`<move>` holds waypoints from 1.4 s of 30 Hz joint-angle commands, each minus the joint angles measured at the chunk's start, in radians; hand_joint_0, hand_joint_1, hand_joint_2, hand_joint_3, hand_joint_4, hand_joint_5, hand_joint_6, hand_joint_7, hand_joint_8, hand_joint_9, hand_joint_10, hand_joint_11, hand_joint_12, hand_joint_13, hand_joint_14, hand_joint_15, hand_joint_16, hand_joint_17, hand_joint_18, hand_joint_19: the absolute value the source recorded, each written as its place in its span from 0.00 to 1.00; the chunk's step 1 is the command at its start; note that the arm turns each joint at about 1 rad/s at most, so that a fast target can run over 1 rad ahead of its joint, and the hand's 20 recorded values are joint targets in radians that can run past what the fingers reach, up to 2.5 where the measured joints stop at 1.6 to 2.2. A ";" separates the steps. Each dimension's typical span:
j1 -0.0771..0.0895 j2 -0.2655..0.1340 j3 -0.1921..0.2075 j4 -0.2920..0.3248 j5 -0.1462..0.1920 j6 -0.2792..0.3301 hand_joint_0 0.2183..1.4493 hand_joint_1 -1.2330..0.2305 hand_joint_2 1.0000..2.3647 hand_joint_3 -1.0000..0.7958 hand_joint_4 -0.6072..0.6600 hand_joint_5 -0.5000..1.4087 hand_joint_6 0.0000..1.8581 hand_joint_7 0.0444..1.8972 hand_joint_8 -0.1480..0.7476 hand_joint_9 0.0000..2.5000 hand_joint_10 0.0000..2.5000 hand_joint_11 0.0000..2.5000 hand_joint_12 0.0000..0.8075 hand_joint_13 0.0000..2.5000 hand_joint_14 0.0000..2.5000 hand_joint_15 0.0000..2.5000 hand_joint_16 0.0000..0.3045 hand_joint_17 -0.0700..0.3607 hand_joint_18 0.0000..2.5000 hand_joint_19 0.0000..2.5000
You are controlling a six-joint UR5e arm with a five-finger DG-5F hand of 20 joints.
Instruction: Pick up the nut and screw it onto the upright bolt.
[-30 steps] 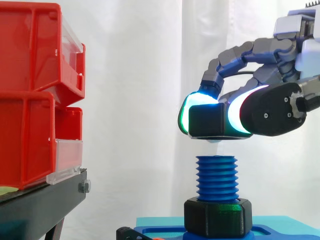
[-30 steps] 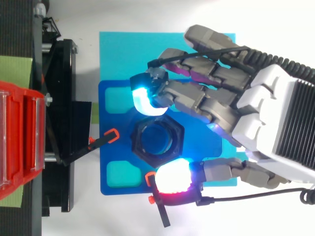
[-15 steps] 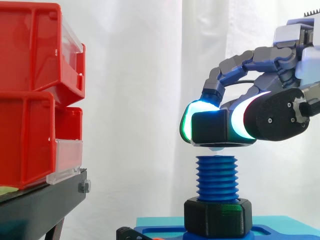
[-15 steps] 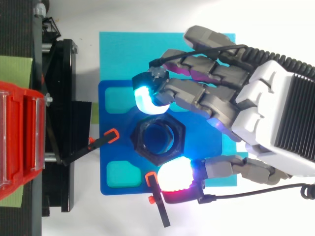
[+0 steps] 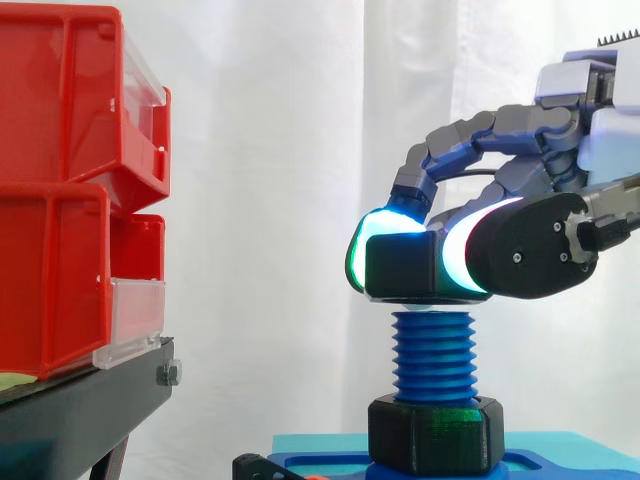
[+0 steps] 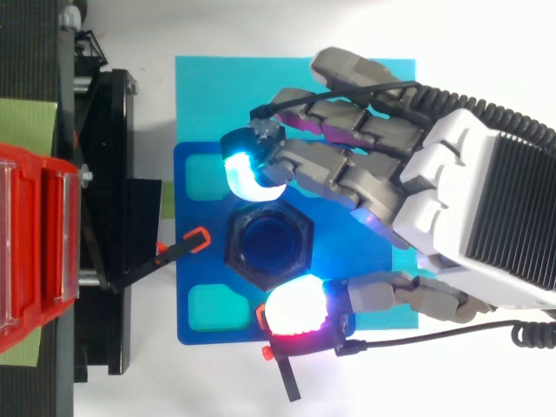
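The hand [image 5: 530,255] pinches the black hex nut [image 5: 400,265] between 2 glowing pads [image 6: 248,174] set on opposite sides, leaving its bore clear (blue shows through it from above). The nut sits level at the top of the upright blue bolt [image 5: 433,355], centred over it. Turning it down towards the black hex base [image 5: 433,432] looks next; any tilt risks cross-threading.

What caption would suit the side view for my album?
Hand holds a black nut right over the upright blue bolt.
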 commanded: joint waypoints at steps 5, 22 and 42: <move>-0.001 -0.001 0.001 0.000 0.000 0.001 0.30 0.42 0.00 0.30 0.65 0.18 0.46 0.54 0.52 0.29 0.00 0.03 0.41 0.23 0.00 0.00 0.13 0.36 0.15 0.00; -0.001 -0.001 0.000 -0.008 0.000 0.004 0.29 0.42 0.00 0.30 0.65 0.18 0.46 0.54 0.52 0.29 0.00 0.03 0.41 0.23 0.00 0.00 0.12 0.36 0.15 0.00; 0.002 -0.016 0.000 -0.002 -0.001 0.001 0.29 0.42 0.00 0.30 0.65 0.18 0.46 0.54 0.52 0.29 0.00 0.03 0.41 0.23 0.00 0.00 0.12 0.36 0.15 0.00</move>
